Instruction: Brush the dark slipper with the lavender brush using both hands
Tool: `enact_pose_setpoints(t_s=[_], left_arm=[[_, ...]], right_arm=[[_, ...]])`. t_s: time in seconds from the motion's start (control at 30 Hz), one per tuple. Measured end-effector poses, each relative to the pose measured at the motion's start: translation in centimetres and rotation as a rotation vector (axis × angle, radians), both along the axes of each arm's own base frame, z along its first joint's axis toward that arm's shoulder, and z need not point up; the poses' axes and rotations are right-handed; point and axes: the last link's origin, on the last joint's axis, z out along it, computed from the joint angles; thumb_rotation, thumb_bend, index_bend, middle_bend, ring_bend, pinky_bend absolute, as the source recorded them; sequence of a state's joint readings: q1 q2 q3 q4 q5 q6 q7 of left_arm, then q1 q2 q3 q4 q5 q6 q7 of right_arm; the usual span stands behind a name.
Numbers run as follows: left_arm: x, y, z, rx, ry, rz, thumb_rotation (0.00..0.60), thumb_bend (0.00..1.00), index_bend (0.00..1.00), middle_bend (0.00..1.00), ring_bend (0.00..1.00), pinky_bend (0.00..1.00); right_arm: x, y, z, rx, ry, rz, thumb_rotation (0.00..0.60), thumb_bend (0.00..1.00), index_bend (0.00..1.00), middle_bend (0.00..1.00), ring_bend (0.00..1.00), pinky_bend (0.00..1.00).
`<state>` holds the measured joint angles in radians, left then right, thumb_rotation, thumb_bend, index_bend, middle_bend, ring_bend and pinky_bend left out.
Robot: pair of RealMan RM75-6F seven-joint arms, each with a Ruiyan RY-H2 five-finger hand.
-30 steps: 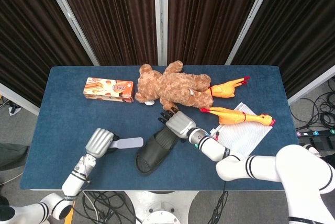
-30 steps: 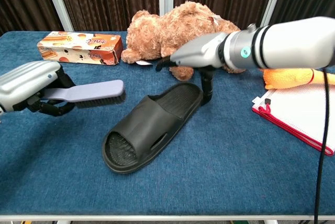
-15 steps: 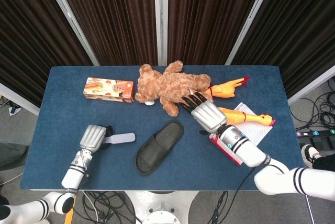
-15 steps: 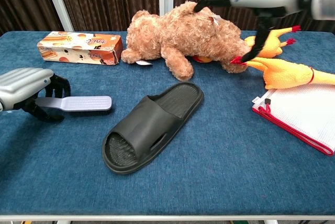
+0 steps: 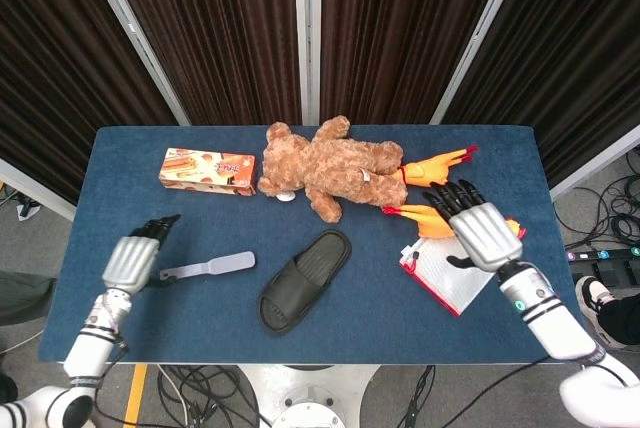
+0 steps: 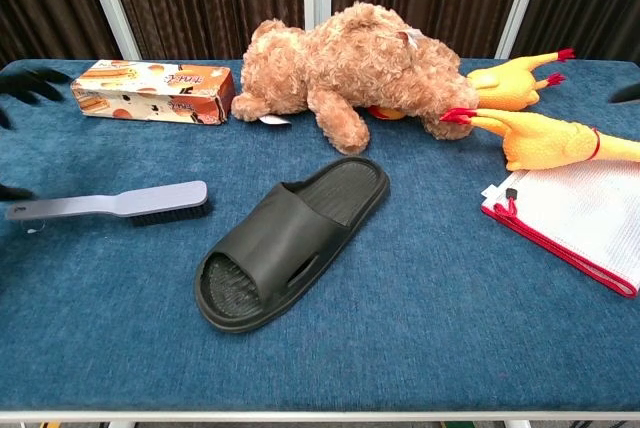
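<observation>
The dark slipper (image 5: 304, 280) (image 6: 290, 242) lies sole down near the middle front of the blue table, with neither hand on it. The lavender brush (image 5: 209, 267) (image 6: 118, 202) lies flat on the table to its left, bristles down, free of any hand. My left hand (image 5: 131, 257) hovers just left of the brush handle with fingers spread, holding nothing; only its dark fingertips (image 6: 28, 81) show at the chest view's left edge. My right hand (image 5: 478, 231) is raised over the rubber chickens, fingers apart and empty.
A brown teddy bear (image 5: 328, 167) (image 6: 350, 66) lies behind the slipper. A snack box (image 5: 208, 170) (image 6: 153, 91) sits at the back left. Two rubber chickens (image 5: 452, 218) (image 6: 541, 132) and a white mesh pouch (image 5: 448, 273) (image 6: 575, 225) lie on the right.
My left hand let go of the brush, which now lies on the table, and drew back left. My right hand left the slipper and swung right, over the chickens.
</observation>
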<state>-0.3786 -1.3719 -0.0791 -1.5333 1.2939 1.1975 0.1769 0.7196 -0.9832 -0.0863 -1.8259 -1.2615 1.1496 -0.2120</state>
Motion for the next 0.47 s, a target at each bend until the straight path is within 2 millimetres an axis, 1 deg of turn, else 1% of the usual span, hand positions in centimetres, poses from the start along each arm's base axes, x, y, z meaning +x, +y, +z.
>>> enact_pose_setpoints(t_s=[0.07, 0.13, 0.17, 0.23, 0.27, 0.37, 0.47], left_arm=[[-1.2, -0.9, 2.3, 0.069, 0.021, 0.017, 0.600, 0.14, 0.10, 0.24, 0.18, 0.30], [-2.2, -1.9, 3.9, 0.130, 0.036, 0.038, 0.600, 0.14, 0.10, 0.24, 0.18, 0.30], [-2.9, -2.8, 4.9, 0.171, 0.046, 0.056, 0.600, 0.14, 0.11, 0.24, 0.18, 0.29], [-4.0, -4.3, 6.3, 0.229, 0.060, 0.085, 0.600, 0.14, 0.11, 0.24, 0.18, 0.29], [-4.6, -5.4, 7.0, 0.262, 0.069, 0.105, 0.600, 0.14, 0.11, 0.24, 0.18, 0.28], [-5.8, -8.2, 8.4, 0.323, 0.088, 0.146, 0.600, 0.14, 0.12, 0.24, 0.18, 0.28], [-6.1, -10.4, 8.8, 0.352, 0.096, 0.168, 0.600, 0.14, 0.12, 0.24, 0.18, 0.27]], right_arm=[[-2.0, 1.2, 1.1, -0.051, -0.011, -0.047, 0.600, 0.03, 0.00, 0.00, 0.00, 0.00], [-4.0, 2.6, 2.2, -0.107, -0.024, -0.096, 0.600, 0.03, 0.00, 0.00, 0.00, 0.00], [-4.9, 3.2, 2.6, -0.131, -0.029, -0.119, 0.600, 0.03, 0.00, 0.00, 0.00, 0.00], [-6.9, 4.7, 3.5, -0.185, -0.044, -0.168, 0.600, 0.03, 0.00, 0.00, 0.00, 0.00], [-7.7, 5.4, 3.8, -0.207, -0.053, -0.186, 0.600, 0.03, 0.00, 0.00, 0.00, 0.00], [-9.8, 7.5, 4.5, -0.270, -0.088, -0.226, 0.600, 0.03, 0.00, 0.00, 0.00, 0.00], [-10.9, 8.8, 4.6, -0.304, -0.125, -0.224, 0.600, 0.03, 0.00, 0.00, 0.00, 0.00]])
